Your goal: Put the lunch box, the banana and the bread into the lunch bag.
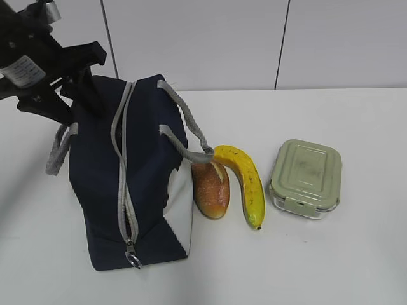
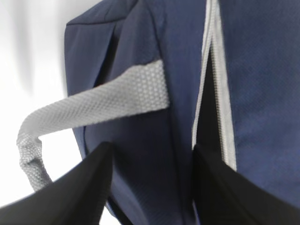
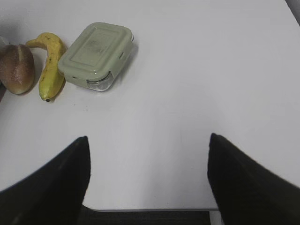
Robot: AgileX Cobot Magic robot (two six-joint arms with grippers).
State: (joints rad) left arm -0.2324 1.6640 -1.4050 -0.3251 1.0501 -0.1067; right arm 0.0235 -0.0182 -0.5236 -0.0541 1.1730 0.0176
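- Now lying on its side on the white table (image 1: 331, 267): lunch bag (image 1: 102, 184), navy, zipper (image 1: 124, 190) facing up and parting near the far end, ring pull (image 1: 133, 259) at the near end.
- Leaning against the bag's white side panel (image 1: 183, 210): bread (image 1: 211, 187), with 1 grey handle (image 1: 191, 136) looping over toward it.
- Curving just beside the bread, touching it at the top: banana (image 1: 248, 181), tip pointing toward the camera.
- Sitting apart to the right of the banana: lunch box (image 1: 306, 178), sage lid snapped on.
- Hovering at the bag's far left corner: left gripper (image 2: 152, 187), jaws spread, straddling a fold of navy fabric beside the zipper; pinching or merely around it, cannot tell.
- Hanging over bare table, well apart from the 3 items: right gripper (image 3: 147, 183), jaws spread wide, holding nothing.
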